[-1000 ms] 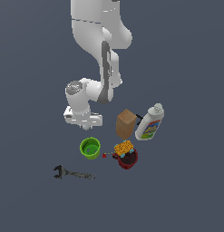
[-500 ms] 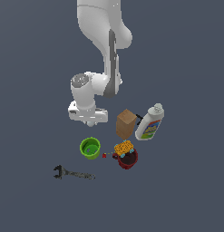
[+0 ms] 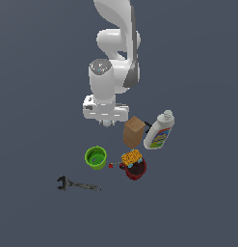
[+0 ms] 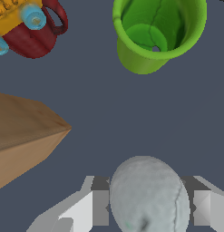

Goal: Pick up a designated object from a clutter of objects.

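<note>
The pale ball sat between your gripper fingers in the wrist view, a grey-white, faintly dimpled sphere filling the gap, with a finger flanking it on each side. In the exterior view only a small pale bump showed under the hand, above the floor. The fingers looked closed around the ball, though the contact itself was not clear, so you could not be sure how firm the hold was.

That was your main risk. A round, smooth thing held only across its width could roll or squirt out if you moved sharply or the squeeze was off-centre; my guess is that a slow, straight lift would have been safest.

The brown box stood close on one side, its corner pointing toward the hand. A sideways swing could have clipped it and knocked the ball loose.

Farther out, the green cup and the red mug with the yellow-orange block on it lay ahead, near each other. A dropped ball could have rolled among them. The white bottle and wrench were well apart.
</note>
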You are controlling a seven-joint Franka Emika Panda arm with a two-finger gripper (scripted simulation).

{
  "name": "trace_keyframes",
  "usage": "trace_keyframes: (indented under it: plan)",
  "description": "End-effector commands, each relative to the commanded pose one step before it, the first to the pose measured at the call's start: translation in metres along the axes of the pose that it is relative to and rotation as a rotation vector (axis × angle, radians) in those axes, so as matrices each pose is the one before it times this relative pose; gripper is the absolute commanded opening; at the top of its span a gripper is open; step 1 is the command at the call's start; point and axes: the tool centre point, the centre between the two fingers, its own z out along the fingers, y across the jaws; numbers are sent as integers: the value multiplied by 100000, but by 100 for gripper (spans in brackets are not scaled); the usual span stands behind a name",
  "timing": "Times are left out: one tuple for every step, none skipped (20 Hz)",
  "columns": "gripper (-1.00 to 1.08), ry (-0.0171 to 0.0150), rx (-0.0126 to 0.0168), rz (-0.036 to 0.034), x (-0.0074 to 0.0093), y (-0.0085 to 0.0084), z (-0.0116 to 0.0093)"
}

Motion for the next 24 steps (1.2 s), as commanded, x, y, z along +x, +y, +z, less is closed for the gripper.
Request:
trace_keyframes:
  plan:
    - [-100, 63, -232, 31, -274, -1940, -2265]
    - [-100, 6, -48, 2, -97, -812, -939]
    - [-100, 9, -68, 2, -96, -813, -937]
    - [-100, 0, 0, 0, -93, -794, -924]
    - [-100, 10, -68, -1, -93, -801, -919]
    - [-100, 7, -48, -3, -92, -795, -912]
    - [-100, 0, 0, 0, -89, -782, -908]
    - [-100, 0, 0, 0, -88, -782, -906]
    - [-100, 9, -64, -25, -90, -808, -905]
    - [-100, 0, 0, 0, -85, -786, -906]
    - [-100, 0, 0, 0, -84, -790, -907]
    - [-100, 0, 0, 0, -83, -794, -910]
    - [-100, 0, 0, 0, -81, -800, -914]
    - [-100, -17, 61, -74, -82, -823, -917]
    - [-100, 0, 0, 0, -77, -812, -923]
    - [-100, 0, 0, 0, -74, -815, -923]
    - [-100, -15, 58, -34, -70, -816, -922]
    - [-100, 0, 0, 0, -66, -819, -921]
    - [-100, -15, 60, -31, -61, -815, -919]
    - [-100, -15, 61, -28, -56, -806, -909]
    - [-100, 0, 0, 0, -49, -792, -880]
    - [-100, -15, 64, -21, -40, -745, -841]
    - [-100, -10, 46, -12, -32, -708, -796]
    - [-100, 0, 0, 0, -25, -679, -746]
